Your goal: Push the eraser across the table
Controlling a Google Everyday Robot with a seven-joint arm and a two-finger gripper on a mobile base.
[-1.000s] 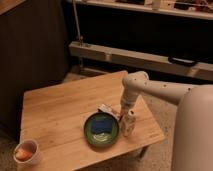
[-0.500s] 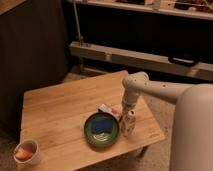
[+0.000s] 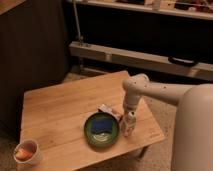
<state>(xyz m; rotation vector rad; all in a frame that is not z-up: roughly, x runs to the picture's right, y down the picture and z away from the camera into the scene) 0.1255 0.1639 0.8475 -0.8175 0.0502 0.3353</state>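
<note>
The gripper (image 3: 125, 113) hangs at the end of the white arm (image 3: 150, 90), pointing down over the right part of the desk (image 3: 55, 110). It sits at the right end of the eraser (image 3: 109, 111); whether it touches the eraser cannot be made out. I cannot tell whether the gripper is open or closed, as its tip blends into the small white bottle (image 3: 128, 125) standing just below it in the view. It does not clearly hold anything.

The eraser lies flat on the desk, just beyond the far rim of the green plate (image 3: 93, 136), its pale and red face up. A blue pad (image 3: 104, 126) lies in the plate. A cup (image 3: 26, 152) with something orange in it stands at the near left corner, well apart from the rest.

The robot's body is cut off by the right edge.

Counted: one eraser, one plate, one pad, one bottle, one cup, one arm.
</note>
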